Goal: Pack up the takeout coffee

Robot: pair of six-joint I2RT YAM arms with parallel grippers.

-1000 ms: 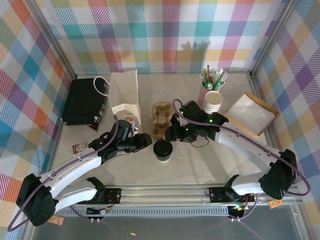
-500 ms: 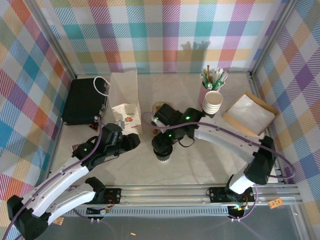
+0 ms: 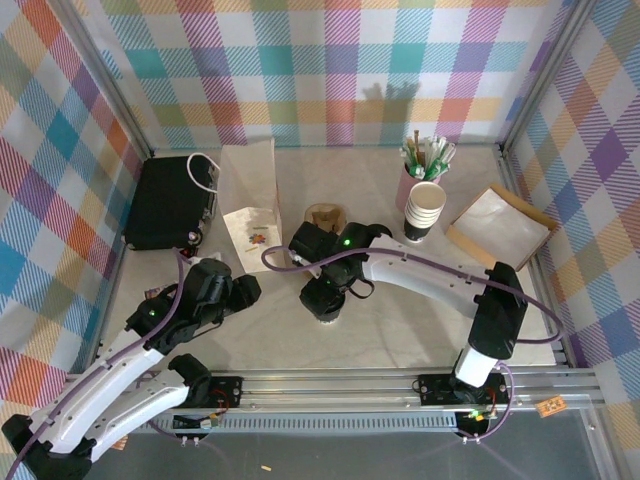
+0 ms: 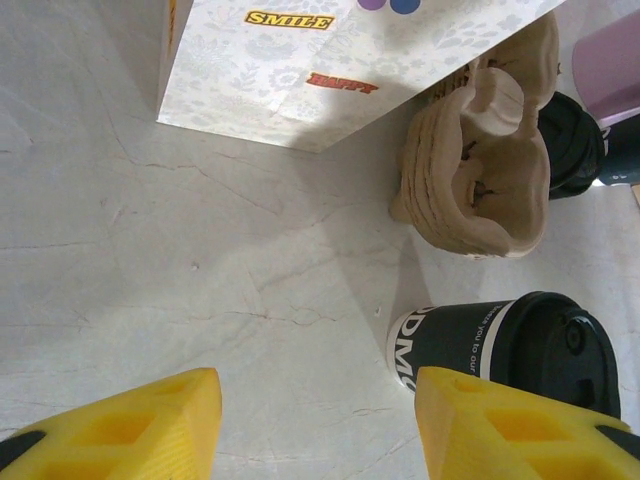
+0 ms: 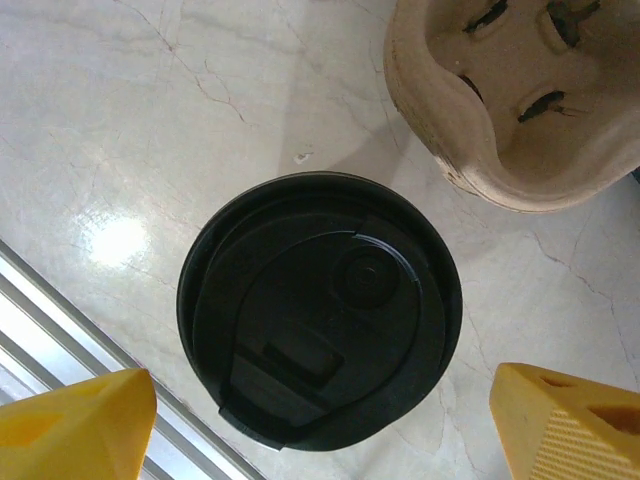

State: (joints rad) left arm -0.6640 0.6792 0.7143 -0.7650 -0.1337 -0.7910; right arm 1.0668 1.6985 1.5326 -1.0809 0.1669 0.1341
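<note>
Plaid walls [image 3: 330,70] box in a pale marbled counter [image 3: 400,325], and on it we see the two arms shifting position within the last second. The right arm, which a second ago reached in from the right beside the pulp cup carrier [image 3: 322,215], has moved slightly and now hangs directly over the takeout coffee [image 5: 320,310]. Its right claw [image 5: 318,410] has spread wider on the way, so the yellow pads now stand well clear on either side of the black lid, touching nothing. The left arm has pulled back toward the near left corner. Its left claw [image 4: 315,425] has also eased apart and holds nothing, with only bare counter between its pads. The coffee itself has not moved: it stands upright on the counter, lid on, just on the near side of the carrier and free of both arms. The white printed paper bag [image 3: 250,205] stands upright at the back left, its mouth facing up. We judge this to be a handover of the job, with the left arm clearing the space and the right arm lining up for a grasp from above. Nothing is packed yet. The right claw would have to come down around the cup and close before the coffee can go into the carrier or the bag.
</note>
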